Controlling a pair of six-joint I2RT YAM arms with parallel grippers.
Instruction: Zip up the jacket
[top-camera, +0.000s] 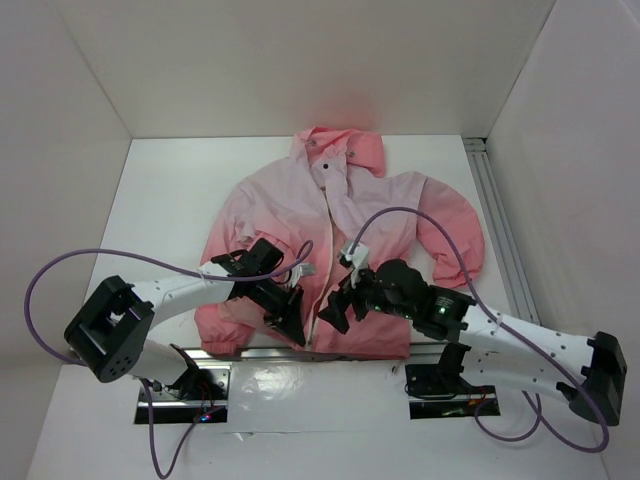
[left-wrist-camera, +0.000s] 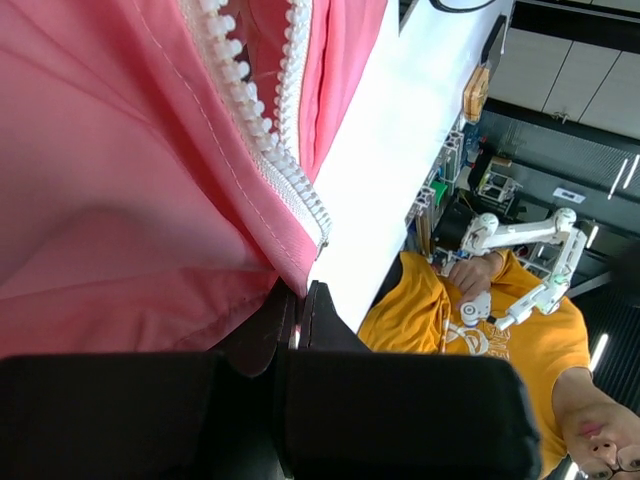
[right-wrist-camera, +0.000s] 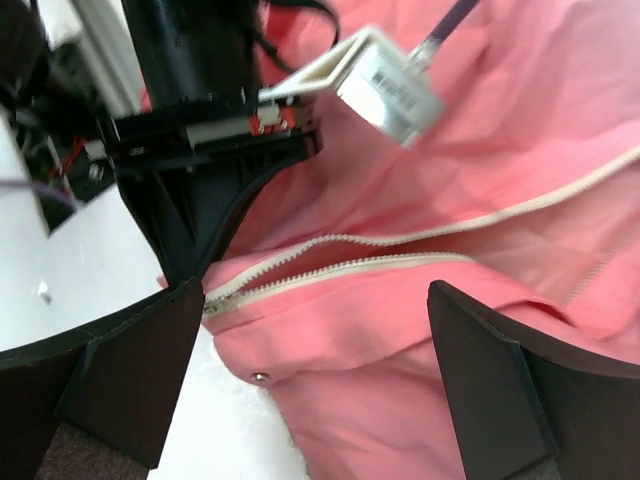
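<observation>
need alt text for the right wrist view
The right hand hangs open over the lower front of the pink jacket, its dark fingers on either side of the white zipper, whose two rows of teeth lie apart. The left hand grips the hem at the zipper's bottom end, at the edge of the white table.

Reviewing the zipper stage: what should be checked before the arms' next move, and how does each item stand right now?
1. Pale-to-coral pink hooded jacket lying flat, front up: ok.
2. Left gripper shut on the hem beside the zipper's bottom end: ok.
3. Right gripper open, above the lower zipper: ok.
4. White zipper teeth closed along the front: not ok, the two rows lie apart.
5. Slider found and within reach: cannot tell, none is visible.
</observation>
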